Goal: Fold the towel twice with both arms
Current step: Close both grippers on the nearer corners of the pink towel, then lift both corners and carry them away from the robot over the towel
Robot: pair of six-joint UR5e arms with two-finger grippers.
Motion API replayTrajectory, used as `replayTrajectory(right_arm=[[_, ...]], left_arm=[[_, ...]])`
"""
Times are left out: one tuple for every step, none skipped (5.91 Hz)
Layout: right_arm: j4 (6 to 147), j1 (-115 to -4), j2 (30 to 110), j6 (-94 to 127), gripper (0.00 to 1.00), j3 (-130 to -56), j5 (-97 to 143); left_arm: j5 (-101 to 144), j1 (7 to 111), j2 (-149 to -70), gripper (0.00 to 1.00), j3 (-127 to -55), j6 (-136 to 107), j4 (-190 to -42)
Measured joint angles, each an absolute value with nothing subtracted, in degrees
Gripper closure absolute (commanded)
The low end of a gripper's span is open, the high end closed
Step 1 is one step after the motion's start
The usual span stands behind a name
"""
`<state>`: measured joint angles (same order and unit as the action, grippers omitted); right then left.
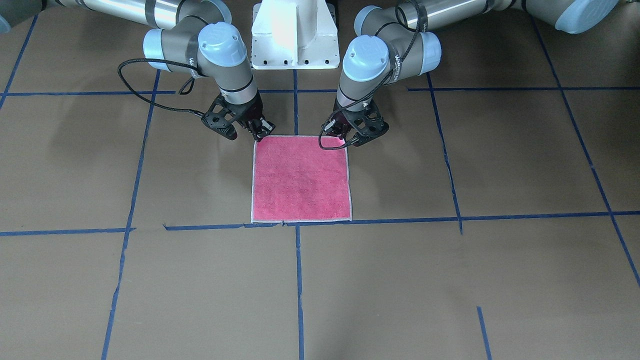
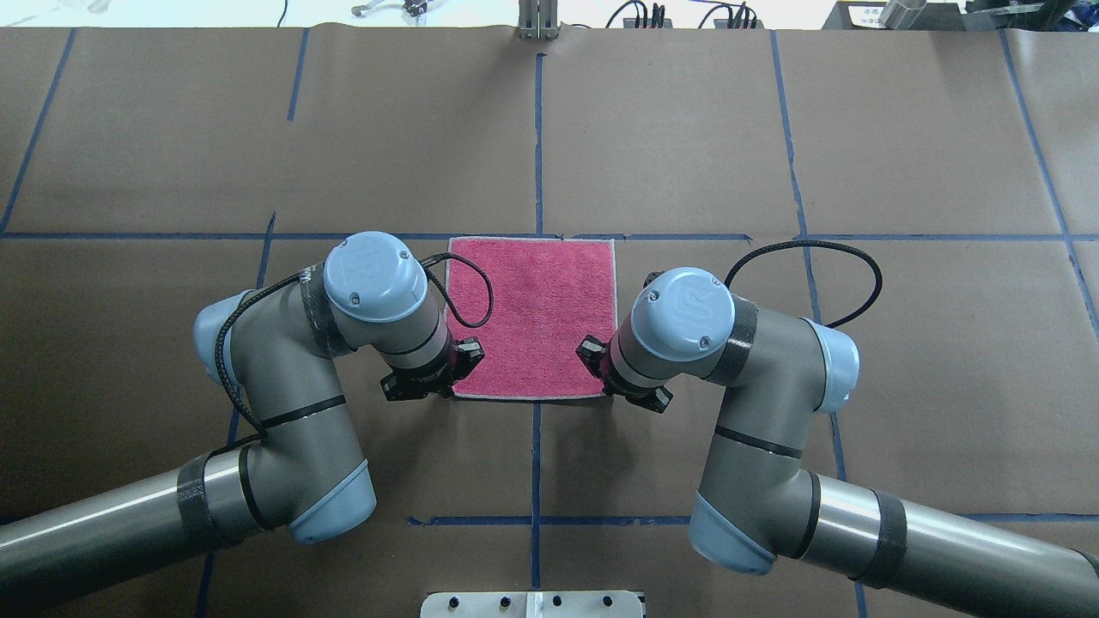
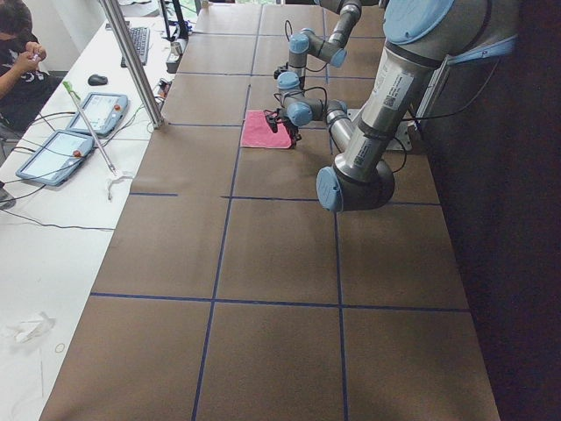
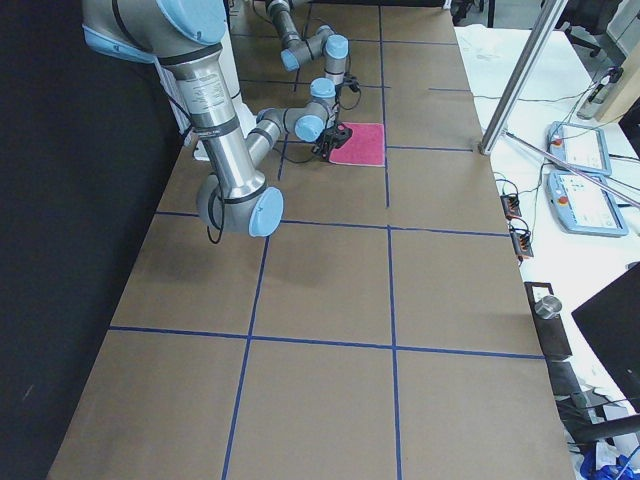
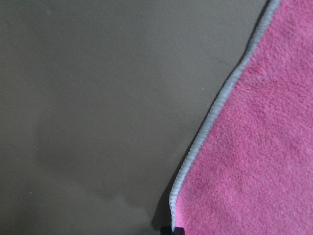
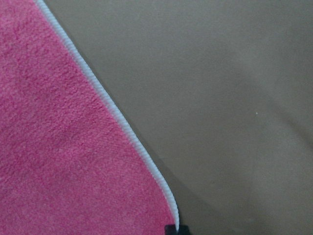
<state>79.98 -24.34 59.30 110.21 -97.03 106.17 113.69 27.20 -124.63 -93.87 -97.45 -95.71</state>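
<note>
The towel [image 1: 300, 180] lies flat on the brown table, pink face up, with a whitish stitched edge; it also shows in the overhead view [image 2: 537, 309]. My left gripper [image 1: 352, 134] [image 2: 438, 382] is at the towel's robot-side corner and looks shut on it. In the left wrist view the towel's edge [image 5: 210, 122] rises slightly off the table into the fingertips [image 5: 173, 229]. My right gripper [image 1: 261, 131] [image 2: 614, 378] is at the other robot-side corner and looks shut on it. The right wrist view shows the same raised edge [image 6: 122, 122].
The white pedestal block [image 1: 295, 35] stands just behind the grippers. Blue tape lines [image 1: 297, 280] cross the brown paper table. Tablets [image 3: 96, 110] and a metal pole [image 3: 131, 61] stand on the white bench beyond the table's far edge.
</note>
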Motion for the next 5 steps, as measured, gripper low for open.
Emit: replayTrajectory(right_arm=[[79.98,-24.42,59.26,110.22,1.00,-97.03,106.20],[80.01,-24.69,59.16,110.22,1.00,-97.03,106.63],[80.05,-25.25,59.04,110.19,1.00,-97.02,107.46],[80.06,-26.01,58.85,110.15,1.00,-96.97,108.36],[80.07,-27.10,58.64,110.11,1.00,-96.96,109.57]], left_arm=[[113.72,27.34,-124.66,1.00,-93.87,-97.40,-95.71],[113.75,27.78,-124.92,1.00,-93.87,-97.39,-95.71],[113.79,28.45,-125.34,1.00,-93.81,-97.35,-95.71],[113.93,29.36,-125.61,1.00,-93.74,-97.32,-95.74],[114.09,30.34,-125.75,1.00,-93.70,-97.27,-95.83]])
